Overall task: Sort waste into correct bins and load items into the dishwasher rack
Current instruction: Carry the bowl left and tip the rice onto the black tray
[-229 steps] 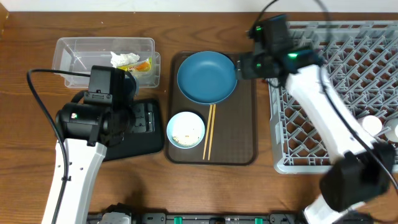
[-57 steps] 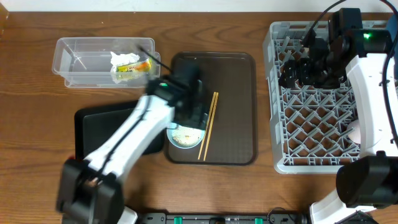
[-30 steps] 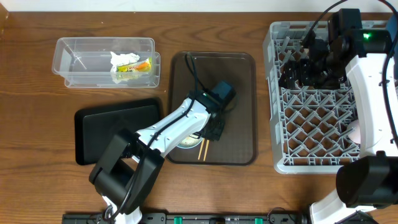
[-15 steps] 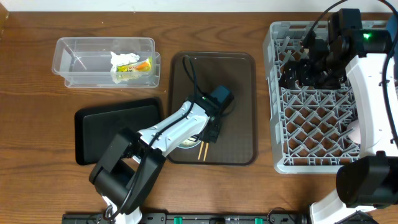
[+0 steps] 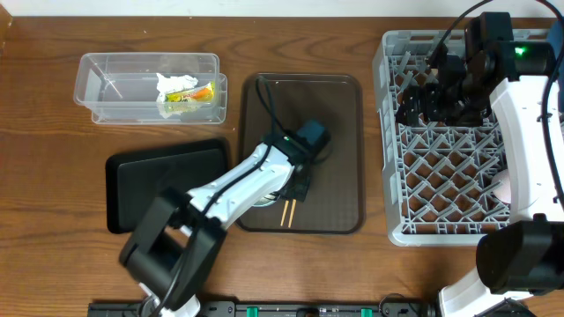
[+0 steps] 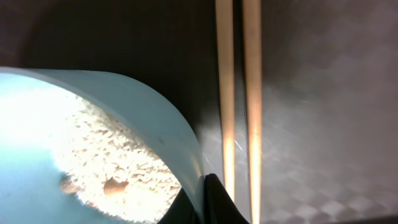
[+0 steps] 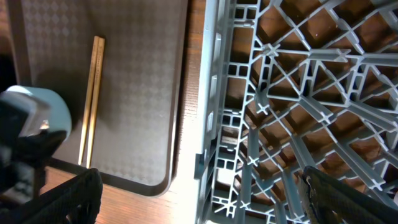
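1. From above, the left tool (image 5: pixel 297 183) was down on the brown tray (image 5: pixel 339 106), at the light-blue bowl (image 5: pixel 263 203). The right tool (image 5: pixel 421 104) hung over the grey dishwasher rack (image 5: pixel 458 185).
2. On the left wrist, the tool pinched the bowl's rim tight. Pale rice crumbs (image 6: pixel 118 168) lay inside; the chopsticks (image 6: pixel 239 93) lay just beside it.
3. On the right wrist, the tool's fingers (image 7: pixel 62 199) stood wide apart, holding nothing.
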You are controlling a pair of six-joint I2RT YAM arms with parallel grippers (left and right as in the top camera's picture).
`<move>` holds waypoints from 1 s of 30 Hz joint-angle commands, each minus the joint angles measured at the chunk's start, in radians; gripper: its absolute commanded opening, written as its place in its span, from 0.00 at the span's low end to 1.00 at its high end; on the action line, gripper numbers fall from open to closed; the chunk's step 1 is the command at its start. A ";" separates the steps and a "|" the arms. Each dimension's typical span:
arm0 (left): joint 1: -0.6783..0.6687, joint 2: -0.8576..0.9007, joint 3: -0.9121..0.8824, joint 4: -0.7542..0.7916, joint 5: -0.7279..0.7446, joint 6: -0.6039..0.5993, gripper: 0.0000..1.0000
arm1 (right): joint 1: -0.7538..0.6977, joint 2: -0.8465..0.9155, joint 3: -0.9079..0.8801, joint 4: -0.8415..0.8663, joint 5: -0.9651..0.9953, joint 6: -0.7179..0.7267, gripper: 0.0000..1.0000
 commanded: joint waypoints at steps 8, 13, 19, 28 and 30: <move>0.154 -0.273 0.044 -0.062 0.068 0.002 0.06 | 0.008 0.000 -0.005 -0.001 0.018 -0.005 0.99; 0.343 -0.306 0.039 -0.093 0.303 0.116 0.06 | 0.008 0.000 -0.005 -0.001 0.025 -0.005 0.99; 0.593 -0.304 -0.032 -0.093 0.614 0.275 0.06 | 0.008 0.000 -0.005 -0.001 0.025 -0.005 0.99; 0.950 -0.278 -0.198 -0.086 1.037 0.501 0.06 | 0.008 0.000 -0.005 -0.001 0.025 -0.005 0.99; 1.011 -0.253 -0.224 -0.086 1.128 0.551 0.06 | 0.008 0.000 -0.005 0.000 0.024 -0.005 0.99</move>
